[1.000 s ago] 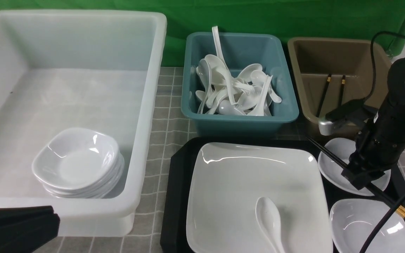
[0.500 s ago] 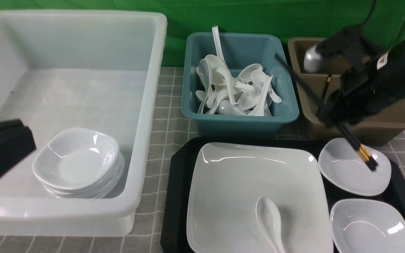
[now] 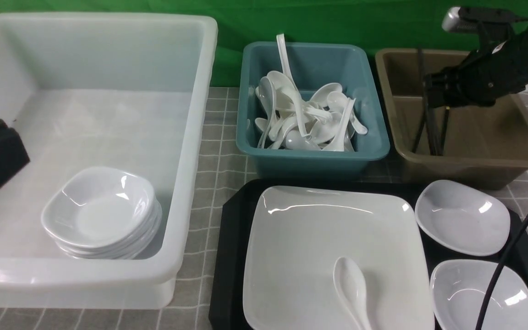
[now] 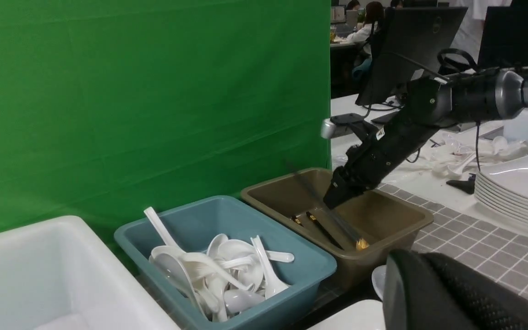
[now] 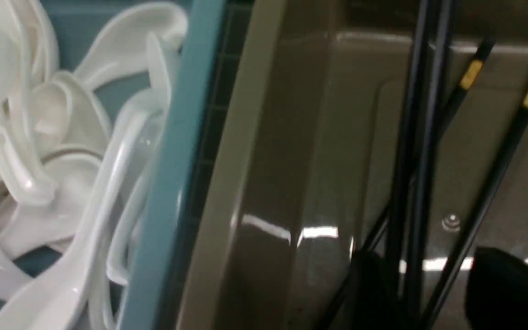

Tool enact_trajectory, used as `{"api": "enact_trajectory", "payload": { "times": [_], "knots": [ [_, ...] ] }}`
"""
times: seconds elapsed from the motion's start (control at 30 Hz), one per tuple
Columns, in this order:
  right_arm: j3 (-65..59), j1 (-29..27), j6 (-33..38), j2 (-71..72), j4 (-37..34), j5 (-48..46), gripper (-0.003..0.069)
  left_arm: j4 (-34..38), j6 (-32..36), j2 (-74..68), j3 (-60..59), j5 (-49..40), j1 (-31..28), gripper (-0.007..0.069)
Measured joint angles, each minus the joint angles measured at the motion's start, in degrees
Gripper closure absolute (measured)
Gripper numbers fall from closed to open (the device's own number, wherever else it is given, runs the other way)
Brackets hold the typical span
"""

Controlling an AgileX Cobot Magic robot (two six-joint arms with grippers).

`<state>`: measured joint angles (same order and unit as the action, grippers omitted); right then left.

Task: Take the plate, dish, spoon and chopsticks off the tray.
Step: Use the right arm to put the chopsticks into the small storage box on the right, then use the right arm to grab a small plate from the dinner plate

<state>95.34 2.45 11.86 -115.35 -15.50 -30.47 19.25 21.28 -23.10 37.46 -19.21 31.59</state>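
Grey tiled tabletop [image 3: 220, 137] under the tray [image 3: 227, 275]

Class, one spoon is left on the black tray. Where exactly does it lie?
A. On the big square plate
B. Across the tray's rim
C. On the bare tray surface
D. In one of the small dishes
A: in the front view the spoon lies in the near part of the big square plate, which sits on the black tray.
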Motion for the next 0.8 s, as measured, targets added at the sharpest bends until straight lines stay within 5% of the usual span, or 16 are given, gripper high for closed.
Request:
{"api": "enact_trajectory", "payload": {
  "times": [0.1,0.33,0.5,0.63,0.8],
  "knots": [
    [0.76,-0.02,1.2,2.16,-0.06,-3.72,0.0207,-1.87,0.0,0.0,-1.65,-0.13,0.0,0.0603],
    [-1.31,2.15,2.39,14.54,4.53,-19.27,0.0357,-2.7,0.93,0.0,-2.86,-0.5,0.0,0.0603],
    [-22.76,13.52,-0.72,29.72,14.49,-24.32,0.0378,-2.76,2.56,0.0,-2.93,-1.36,0.0,0.0603],
    [-38.81,21.54,-2.08,37.63,18.18,-21.99,0.0301,-2.89,2.79,0.0,-2.93,-2.08,0.0,0.0603],
    [-54.87,28.11,-3.46,40.62,19.53,-11.55,0.0118,-2.93,2.84,0.0,-2.93,-2.65,0.0,0.0603]
  ]
}}
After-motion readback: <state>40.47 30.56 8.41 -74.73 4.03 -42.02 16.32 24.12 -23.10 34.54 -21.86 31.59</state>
